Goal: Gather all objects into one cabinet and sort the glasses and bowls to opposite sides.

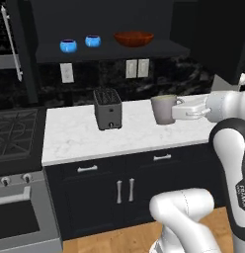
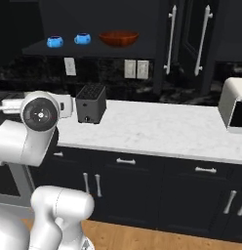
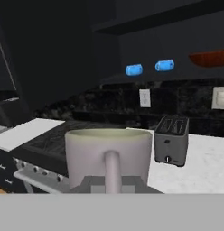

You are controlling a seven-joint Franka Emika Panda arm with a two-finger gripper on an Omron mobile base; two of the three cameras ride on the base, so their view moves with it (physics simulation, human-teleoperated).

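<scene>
My gripper is shut on the handle of the grey-beige cup, holding it upright just over the white counter, right of the toaster. In the hand view the cup is close up, its handle between the two fingers. The black wall cabinet's open shelf carries two small blue bowls on the left and a wide red-brown bowl to their right. The same bowls appear in the right base view. The cabinet door stands open at the left.
A black toaster stands on the marble counter under the shelf. A gas stove adjoins the counter's left end. A white appliance sits at the counter's far right. Tall doors with bar handles stand right of the shelf.
</scene>
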